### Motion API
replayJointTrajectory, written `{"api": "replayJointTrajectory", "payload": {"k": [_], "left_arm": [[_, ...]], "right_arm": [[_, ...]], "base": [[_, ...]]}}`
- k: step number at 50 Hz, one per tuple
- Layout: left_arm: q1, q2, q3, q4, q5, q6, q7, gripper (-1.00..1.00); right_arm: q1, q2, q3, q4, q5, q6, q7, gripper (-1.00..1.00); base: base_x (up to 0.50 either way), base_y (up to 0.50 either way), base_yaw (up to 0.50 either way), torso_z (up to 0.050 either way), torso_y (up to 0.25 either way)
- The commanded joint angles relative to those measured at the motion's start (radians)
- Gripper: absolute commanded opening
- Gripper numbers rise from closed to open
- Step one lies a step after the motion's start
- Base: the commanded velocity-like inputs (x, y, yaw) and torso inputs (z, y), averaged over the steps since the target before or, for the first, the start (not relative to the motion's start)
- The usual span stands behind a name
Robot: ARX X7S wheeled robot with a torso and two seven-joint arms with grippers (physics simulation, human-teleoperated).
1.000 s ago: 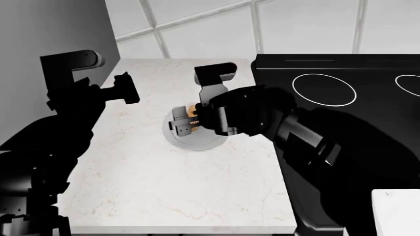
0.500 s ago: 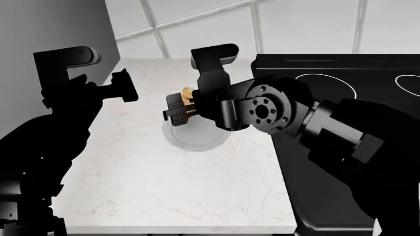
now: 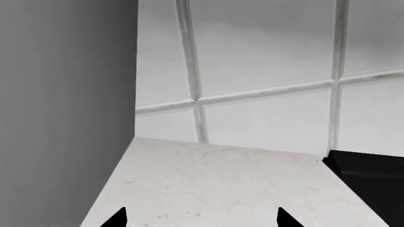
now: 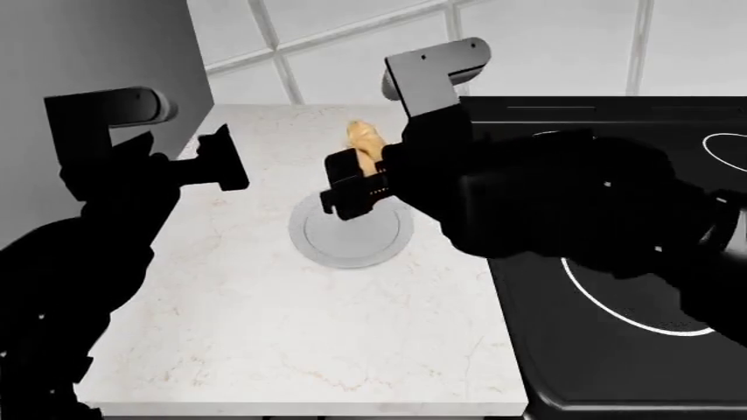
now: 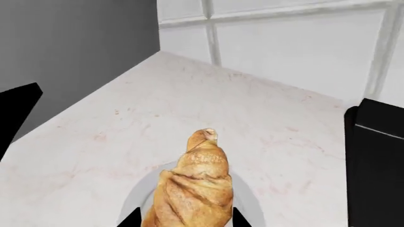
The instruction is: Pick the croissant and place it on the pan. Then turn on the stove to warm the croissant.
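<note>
My right gripper (image 4: 359,185) is shut on the golden-brown croissant (image 4: 363,143) and holds it in the air above the round white plate (image 4: 350,236). In the right wrist view the croissant (image 5: 194,191) fills the space between the two fingertips, its tapered end pointing away, with the plate's rim (image 5: 131,205) below it. The black stove (image 4: 607,306) stands to the right of the counter, with a white-ringed burner (image 4: 636,306) showing under my right arm. The pan is out of view. My left gripper (image 4: 222,157) hangs open and empty over the counter's left side; both its fingertips (image 3: 120,218) show wide apart.
The marble counter (image 4: 292,332) runs from the grey wall on the left (image 4: 82,52) to the stove. White tiled wall (image 4: 526,44) stands behind. The stove's corner (image 3: 366,165) shows in the left wrist view.
My right gripper has lifted the croissant off the plate and carried it up and slightly right. The right arm still reaches in over the stove. The left arm has barely moved.
</note>
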Motion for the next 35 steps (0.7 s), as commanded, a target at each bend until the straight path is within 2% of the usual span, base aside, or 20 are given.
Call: {"api": "replayJointTrajectory", "payload": {"k": [1,18,35], "left_arm": [[0.036,-0.009,-0.012,0.100,-0.041,-0.054,-0.020,1.00],[0.055,-0.009,-0.008,0.180,-0.078,-0.120,-0.057,1.00],[0.055,-0.004,-0.004,0.218,-0.103,-0.147,-0.080,1.00]], "right_arm": [[0.029,0.148,0.056,-0.226,0.001,-0.013,0.061,-1.00],[0.025,0.276,0.081,-0.401,-0.019,-0.024,0.114,-1.00],[0.007,0.319,0.104,-0.487,-0.001,-0.056,0.162,-1.00]], "base": [[0.00,0.00,0.00,0.000,0.000],[0.00,0.00,0.00,0.000,0.000],[0.00,-0.49,0.00,0.000,0.000]]}}
